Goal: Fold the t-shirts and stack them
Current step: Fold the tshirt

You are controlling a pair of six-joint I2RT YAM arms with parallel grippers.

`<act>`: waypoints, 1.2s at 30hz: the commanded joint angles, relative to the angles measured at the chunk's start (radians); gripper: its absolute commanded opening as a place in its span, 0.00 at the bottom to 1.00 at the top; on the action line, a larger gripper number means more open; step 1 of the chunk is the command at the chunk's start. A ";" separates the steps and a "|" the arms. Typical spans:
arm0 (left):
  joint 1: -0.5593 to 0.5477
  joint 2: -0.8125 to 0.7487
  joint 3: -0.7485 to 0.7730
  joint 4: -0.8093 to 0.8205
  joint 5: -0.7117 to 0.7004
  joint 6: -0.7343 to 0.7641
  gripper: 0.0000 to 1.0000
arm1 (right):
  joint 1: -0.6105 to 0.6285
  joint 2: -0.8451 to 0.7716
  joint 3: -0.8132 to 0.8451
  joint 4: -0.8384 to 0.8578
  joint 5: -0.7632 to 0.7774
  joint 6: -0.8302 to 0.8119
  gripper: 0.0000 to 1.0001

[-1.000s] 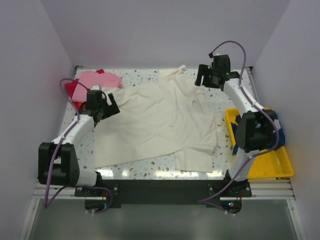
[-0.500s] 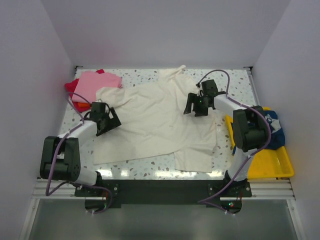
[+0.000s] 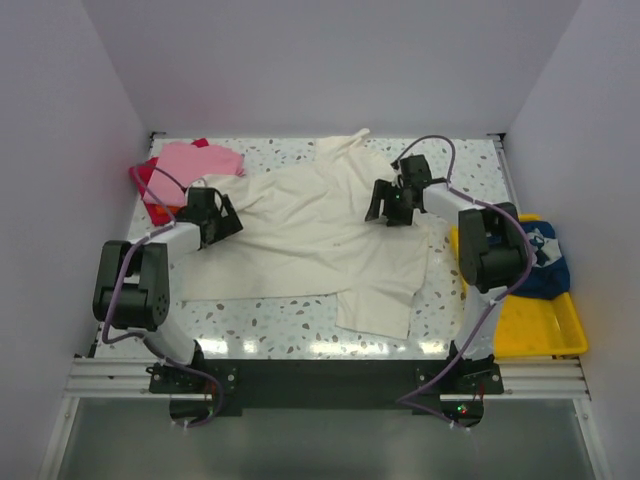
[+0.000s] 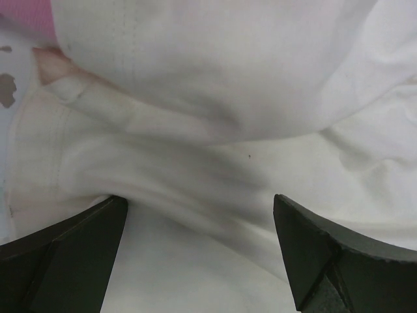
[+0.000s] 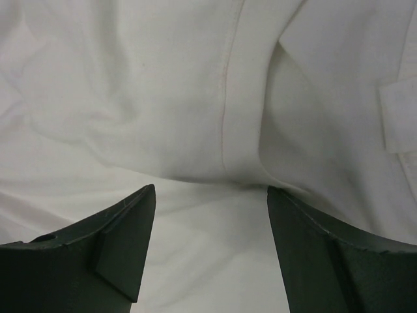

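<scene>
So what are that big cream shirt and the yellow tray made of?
Cream shirt: soft matte cloth, probably cotton knit; it wrinkles, drapes and shows stitched seams. Yellow tray: likely hard plastic; smooth, evenly coloured, with a stiff raised rim.

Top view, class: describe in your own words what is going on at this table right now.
Two robot arms are working on a large cream t-shirt, which lies spread, rumpled and unfolded on the table. The left gripper is over its left edge and the right gripper is over its far right part. Both are open and grip nothing. A pink shirt and a red shirt lie piled in the far left corner. A navy shirt rests in the yellow tray.
</scene>
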State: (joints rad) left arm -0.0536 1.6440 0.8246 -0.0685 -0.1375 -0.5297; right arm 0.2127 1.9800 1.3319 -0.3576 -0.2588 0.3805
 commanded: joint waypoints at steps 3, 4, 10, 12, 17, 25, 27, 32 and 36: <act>0.011 0.154 0.056 -0.047 -0.016 0.056 1.00 | -0.019 0.114 0.091 -0.012 0.098 -0.012 0.74; 0.012 0.163 0.071 -0.048 -0.017 0.060 1.00 | -0.019 0.124 0.108 -0.015 0.099 -0.014 0.74; 0.009 0.134 0.139 -0.080 -0.002 0.079 1.00 | -0.022 0.172 0.217 -0.046 0.082 -0.015 0.74; 0.008 0.067 0.121 -0.094 -0.005 0.077 1.00 | -0.022 0.172 0.249 -0.064 0.070 -0.020 0.74; 0.008 -0.143 -0.013 -0.152 -0.098 0.008 1.00 | -0.021 0.117 0.282 -0.078 0.017 -0.023 0.74; 0.009 -0.588 -0.237 -0.376 -0.270 -0.306 1.00 | -0.022 0.014 0.271 -0.080 -0.049 0.014 0.74; 0.009 -0.621 -0.262 -0.427 -0.278 -0.358 1.00 | -0.022 -0.018 0.242 -0.069 -0.068 0.024 0.74; 0.037 -0.584 -0.257 -0.504 -0.293 -0.447 0.99 | -0.022 -0.095 0.178 -0.060 -0.083 0.031 0.74; 0.103 -0.569 -0.271 -0.495 -0.251 -0.483 0.86 | -0.022 -0.162 0.136 -0.066 -0.085 0.020 0.75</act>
State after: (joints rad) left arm -0.0006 1.0721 0.5652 -0.5365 -0.3866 -0.9337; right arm 0.1944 1.8919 1.4960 -0.4286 -0.3111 0.3965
